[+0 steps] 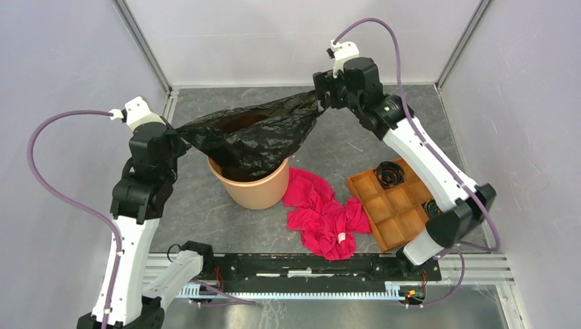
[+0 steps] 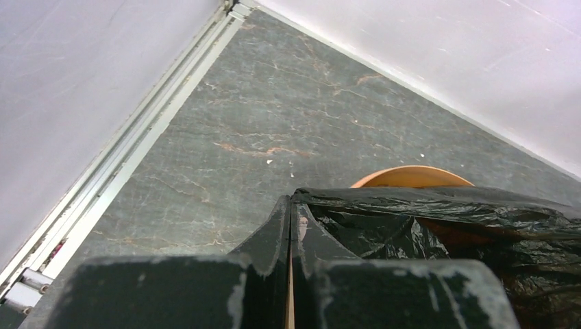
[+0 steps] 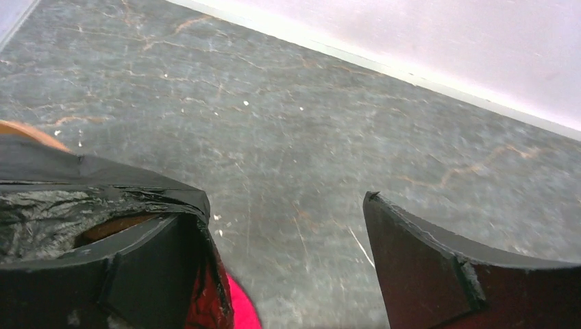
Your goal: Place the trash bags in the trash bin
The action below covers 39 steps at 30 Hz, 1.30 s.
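At upper centre of the top view, the thin glossy black plastic bag (image 1: 250,137) hangs stretched open over the round orange-tan plastic bucket (image 1: 255,190), its bottom sagging inside the rim. The left hand (image 2: 290,208) is pinched tight on the bag's left edge — the right hand (image 3: 284,205) stands wide, with the bag's other edge hooked over one finger.

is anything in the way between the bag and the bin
Nothing visible. The bag hangs stretched between the left gripper and the right gripper directly over the bin, its lower part seeming to sag into the open mouth. The cloth lies beside the bin, not over it.
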Tool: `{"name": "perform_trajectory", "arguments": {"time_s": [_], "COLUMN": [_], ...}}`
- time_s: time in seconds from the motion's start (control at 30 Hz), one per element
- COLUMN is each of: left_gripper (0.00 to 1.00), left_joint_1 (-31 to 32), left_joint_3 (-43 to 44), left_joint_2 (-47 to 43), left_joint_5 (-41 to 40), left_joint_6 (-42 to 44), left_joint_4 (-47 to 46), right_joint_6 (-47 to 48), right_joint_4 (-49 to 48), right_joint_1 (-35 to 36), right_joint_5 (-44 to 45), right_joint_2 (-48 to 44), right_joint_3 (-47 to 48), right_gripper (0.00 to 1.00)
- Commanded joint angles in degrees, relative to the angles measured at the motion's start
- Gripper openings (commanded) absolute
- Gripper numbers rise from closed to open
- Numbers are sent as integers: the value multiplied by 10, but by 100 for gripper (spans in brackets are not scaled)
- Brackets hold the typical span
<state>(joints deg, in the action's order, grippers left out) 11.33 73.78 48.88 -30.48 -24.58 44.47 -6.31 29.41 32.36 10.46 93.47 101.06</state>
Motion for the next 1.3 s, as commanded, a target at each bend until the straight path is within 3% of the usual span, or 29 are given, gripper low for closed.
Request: {"name": "perform_trajectory", "arguments": {"time_s": [0.0,0.03,0.2,0.37,0.47,0.57,0.67,0.87,0.97,1.27], "left_gripper": [2,2,2,2,2,2,2,2,2,2], "left_joint_1": [-3,-3,-3,-3,-3,-3,-3,-3,-3,-3], "left_joint_3": [-2,-8,-13,-3,-2,-6,-7,-10,-13,-8], "left_joint_2": [-22,-28,-36,-43,-49,-50,-46,-44,-44,-37], "left_joint_5": [40,46,73,70,85,91,96,100,101,98], "left_joint_6": [22,23,25,29,24,22,19,21,21,23], "left_joint_4": [-17,-24,-33,-28,-29,-32,-32,-34,-34,-34], "right_joint_6": [-1,-2,-10,-103,-136,-108,-81,74,167,255], "right_joint_4": [32,26,-62,-103,-129,-148,-144,-84,-88,-91], "right_joint_1": [34,36,36,34,75,155,182,194,194,188], "right_joint_5": [106,92,25,-136,-135,-131,-204,-197,-245,-321], "right_joint_2": [-93,-108,-164,-170,-202,-220,-195,-120,-102,-65], "right_joint_3": [-31,-41,-115,-102,-117,-136,-128,-84,-83,-69], "right_gripper": [93,97,98,98,98,98,98,96,90,75]}}
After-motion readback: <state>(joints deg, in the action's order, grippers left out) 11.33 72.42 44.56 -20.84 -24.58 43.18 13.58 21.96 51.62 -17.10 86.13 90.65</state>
